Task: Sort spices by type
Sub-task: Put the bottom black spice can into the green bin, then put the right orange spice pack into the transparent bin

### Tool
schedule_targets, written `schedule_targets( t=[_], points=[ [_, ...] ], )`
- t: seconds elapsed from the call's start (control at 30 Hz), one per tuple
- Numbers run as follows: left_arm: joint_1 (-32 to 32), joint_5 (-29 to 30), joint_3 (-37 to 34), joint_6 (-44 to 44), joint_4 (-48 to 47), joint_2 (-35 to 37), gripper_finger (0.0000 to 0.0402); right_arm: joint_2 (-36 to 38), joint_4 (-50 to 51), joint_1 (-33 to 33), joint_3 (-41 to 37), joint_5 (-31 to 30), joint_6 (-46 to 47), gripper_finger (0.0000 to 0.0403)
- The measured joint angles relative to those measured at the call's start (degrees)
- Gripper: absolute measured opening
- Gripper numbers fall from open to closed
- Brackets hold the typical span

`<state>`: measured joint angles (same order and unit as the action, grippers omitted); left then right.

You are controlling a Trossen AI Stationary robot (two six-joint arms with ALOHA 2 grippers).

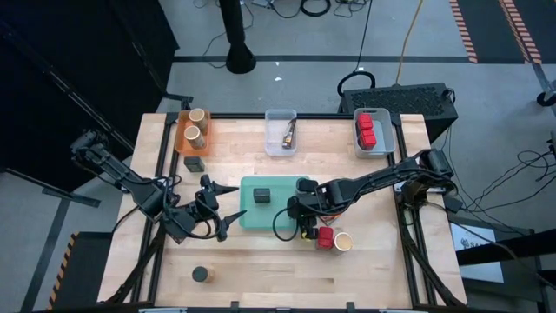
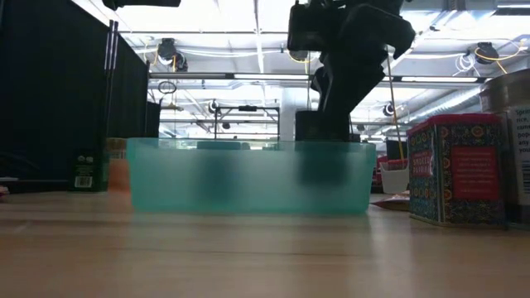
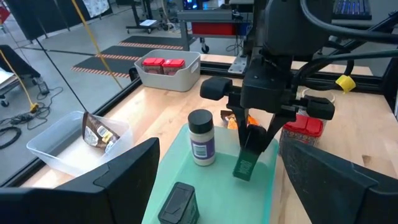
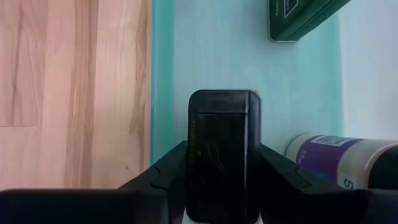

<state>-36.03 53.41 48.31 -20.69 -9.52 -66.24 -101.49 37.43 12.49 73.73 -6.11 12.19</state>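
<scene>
Left arm: bent low over the table's left side, its left end effector [image 1: 217, 211] just left of the teal tray [image 1: 252, 219], fingers spread wide and empty.
Teal tray: carries a dark block [image 1: 261, 196]; the left wrist view adds a black-capped jar [image 3: 201, 137] beside it.
Right arm: stretched from the right edge across the table, right end effector [image 1: 306, 223] pointing down at the tray's right end.
Right end effector: fingers either side of a dark green block [image 4: 224, 154] standing on the tray; whether they press it I cannot tell.
Right of tray: red cube [image 1: 326, 237] and tan round jar [image 1: 343, 242] on the table.
Low view only: printed red tin [image 2: 456, 170] close up.
</scene>
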Motion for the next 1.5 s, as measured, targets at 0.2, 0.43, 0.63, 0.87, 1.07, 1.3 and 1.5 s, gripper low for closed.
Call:
schedule_targets(
  t=[0.2, 0.43, 0.63, 0.87, 1.07, 1.3, 1.5],
  points=[
    [0.00, 0.00, 0.00, 0.00, -0.01, 0.00, 0.0333, 0.00, -0.82, 0.00, 0.02, -0.06, 0.04, 0.0135],
    [0.00, 0.00, 0.00, 0.00, 0.00, 0.00, 0.0333, 0.00, -1.09, 0.00, 0.02, -0.09, 0.09, 0.0143],
    [0.00, 0.00, 0.00, 0.02, -0.02, 0.00, 0.0333, -0.63, -1.18, 0.00, 0.11, -0.17, 0.31, 0.0165],
    [0.00, 0.00, 0.00, 0.02, -0.02, 0.00, 0.0333, -1.25, -1.42, 0.00, 0.13, -0.17, 0.63, 0.0183],
    [0.00, 0.00, 0.00, 0.00, -0.02, 0.00, 0.0333, -1.23, -1.41, 0.00, 0.13, -0.15, 0.64, 0.0190],
    [0.00, -2.96, 0.00, -2.02, -0.02, 0.00, 0.0333, -1.25, 3.67, 0.00, 4.37, -1.85, 0.64, 0.0190],
    [0.00, -7.78, 0.00, -5.45, -0.30, 0.00, 0.0333, -0.82, 10.85, 0.03, 9.33, -4.63, -0.99, 0.0190]
  ],
)
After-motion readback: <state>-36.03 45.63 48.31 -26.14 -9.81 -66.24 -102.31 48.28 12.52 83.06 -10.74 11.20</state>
